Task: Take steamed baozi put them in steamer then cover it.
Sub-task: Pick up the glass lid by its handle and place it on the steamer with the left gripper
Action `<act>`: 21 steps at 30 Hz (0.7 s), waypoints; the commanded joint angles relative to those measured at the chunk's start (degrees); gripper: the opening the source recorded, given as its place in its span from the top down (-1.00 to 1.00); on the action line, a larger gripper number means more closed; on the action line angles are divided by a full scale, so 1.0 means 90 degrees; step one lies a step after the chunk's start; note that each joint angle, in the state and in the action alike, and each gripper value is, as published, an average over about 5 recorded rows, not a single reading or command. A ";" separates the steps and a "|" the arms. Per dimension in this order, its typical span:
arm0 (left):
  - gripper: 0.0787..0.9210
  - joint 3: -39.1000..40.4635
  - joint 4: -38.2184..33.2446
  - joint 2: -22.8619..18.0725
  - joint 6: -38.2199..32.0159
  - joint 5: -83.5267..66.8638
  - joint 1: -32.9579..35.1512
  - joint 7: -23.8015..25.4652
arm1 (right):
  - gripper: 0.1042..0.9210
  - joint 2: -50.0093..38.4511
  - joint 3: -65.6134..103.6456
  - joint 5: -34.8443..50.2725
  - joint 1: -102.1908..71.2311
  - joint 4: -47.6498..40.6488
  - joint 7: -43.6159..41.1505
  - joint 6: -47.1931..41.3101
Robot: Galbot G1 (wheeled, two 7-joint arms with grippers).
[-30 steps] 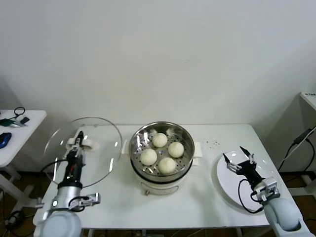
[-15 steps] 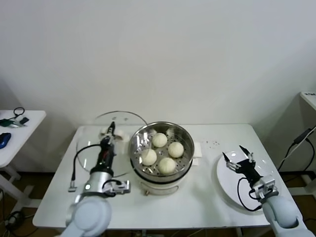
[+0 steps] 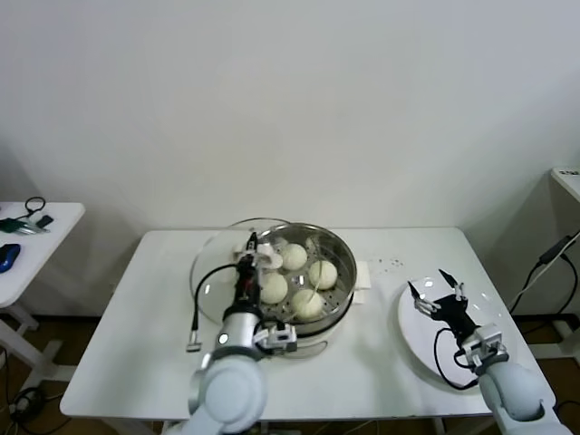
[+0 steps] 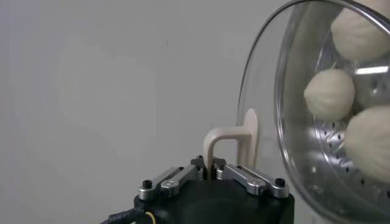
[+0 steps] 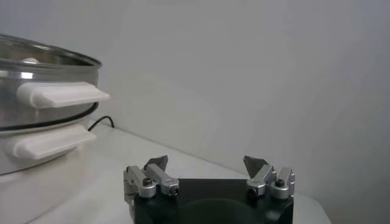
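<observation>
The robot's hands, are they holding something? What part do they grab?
The left gripper is shut on the cover, pinching its white handle over the steamer. The right gripper is open and holds nothing, above the plate.

Head view: high, looking forward and down over the whole table (image 3: 118,335). Left wrist view: close behind the left gripper (image 4: 213,172), facing the steamer (image 4: 292,122). Right wrist view: low, near the tabletop, facing the steamer (image 5: 42,91) side-on. Steamer shared by all.

4 cream-white baozi (image 3: 309,276), shiny perforated steel steamer (image 3: 337,249), clear cover (image 3: 213,272)
</observation>
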 commanded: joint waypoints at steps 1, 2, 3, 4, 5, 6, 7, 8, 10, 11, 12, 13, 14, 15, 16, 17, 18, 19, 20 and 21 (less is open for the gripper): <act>0.82 0.0548 0.0629 -0.1207 0.0313 0.0821 -0.0539 0.0540 | -0.76 0.0032 0.0068 -0.0065 -0.0017 -0.0017 0.0013 0.0018; 0.82 0.0550 0.0733 -0.1328 0.0313 0.0900 -0.0564 0.0519 | -0.76 0.0033 0.0086 -0.0063 -0.0023 -0.0019 0.0012 0.0025; 0.82 0.0551 0.0839 -0.1448 0.0313 0.0990 -0.0590 0.0498 | -0.76 0.0034 0.0103 -0.0061 -0.0031 -0.0022 0.0011 0.0033; 0.82 0.0552 0.0925 -0.1549 0.0313 0.1063 -0.0610 0.0482 | -0.76 0.0035 0.0116 -0.0059 -0.0039 -0.0025 0.0009 0.0041; 0.82 0.0551 0.1019 -0.1643 0.0313 0.1130 -0.0629 0.0471 | -0.76 0.0037 0.0129 -0.0058 -0.0048 -0.0032 0.0007 0.0051; 0.82 0.0544 0.1112 -0.1729 0.0313 0.1185 -0.0638 0.0457 | -0.76 0.0038 0.0139 -0.0058 -0.0056 -0.0039 0.0003 0.0062; 0.82 0.0534 0.1203 -0.1801 0.0313 0.1233 -0.0642 0.0439 | -0.76 0.0040 0.0149 -0.0058 -0.0063 -0.0048 -0.0001 0.0075; 0.82 0.0519 0.1291 -0.1857 0.0313 0.1275 -0.0636 0.0417 | -0.76 0.0042 0.0159 -0.0058 -0.0071 -0.0056 -0.0005 0.0087; 0.82 0.0449 0.1478 -0.1966 0.0313 0.1361 -0.0605 0.0362 | -0.76 0.0047 0.0176 -0.0058 -0.0082 -0.0074 -0.0015 0.0112; 0.82 0.0414 0.1555 -0.2000 0.0313 0.1397 -0.0584 0.0335 | -0.76 0.0049 0.0185 -0.0058 -0.0086 -0.0084 -0.0020 0.0126; 0.82 0.0375 0.1638 -0.2033 0.0313 0.1434 -0.0559 0.0305 | -0.76 0.0051 0.0193 -0.0057 -0.0088 -0.0094 -0.0024 0.0138; 0.82 0.0339 0.1710 -0.2063 0.0313 0.1464 -0.0535 0.0266 | -0.76 0.0053 0.0199 -0.0057 -0.0088 -0.0108 -0.0028 0.0153; 0.82 0.0314 0.1777 -0.2090 0.0313 0.1483 -0.0512 0.0212 | -0.76 0.0053 0.0205 -0.0056 -0.0088 -0.0122 -0.0033 0.0168; 0.82 0.0289 0.1839 -0.2122 0.0313 0.1501 -0.0490 0.0154 | -0.76 0.0055 0.0210 -0.0055 -0.0087 -0.0135 -0.0037 0.0181; 0.82 0.0267 0.1898 -0.2154 0.0313 0.1515 -0.0471 0.0099 | -0.76 0.0061 0.0219 -0.0053 -0.0085 -0.0149 -0.0045 0.0192; 0.82 0.0246 0.1947 -0.2187 0.0313 0.1518 -0.0457 0.0037 | -0.76 0.0077 0.0232 -0.0053 -0.0082 -0.0162 -0.0057 0.0203; 0.82 0.0222 0.1997 -0.2219 0.0313 0.1524 -0.0446 -0.0020 | -0.76 0.0093 0.0243 -0.0050 -0.0079 -0.0173 -0.0068 0.0212; 0.82 0.0199 0.2039 -0.2242 0.0313 0.1529 -0.0440 -0.0059 | -0.76 0.0112 0.0255 -0.0048 -0.0078 -0.0183 -0.0081 0.0219; 0.82 0.0179 0.2079 -0.2254 0.0313 0.1530 -0.0436 -0.0090 | -0.76 0.0129 0.0266 -0.0047 -0.0078 -0.0193 -0.0094 0.0227; 0.82 0.0156 0.2118 -0.2261 0.0313 0.1532 -0.0433 -0.0121 | -0.76 0.0143 0.0273 -0.0047 -0.0078 -0.0204 -0.0106 0.0235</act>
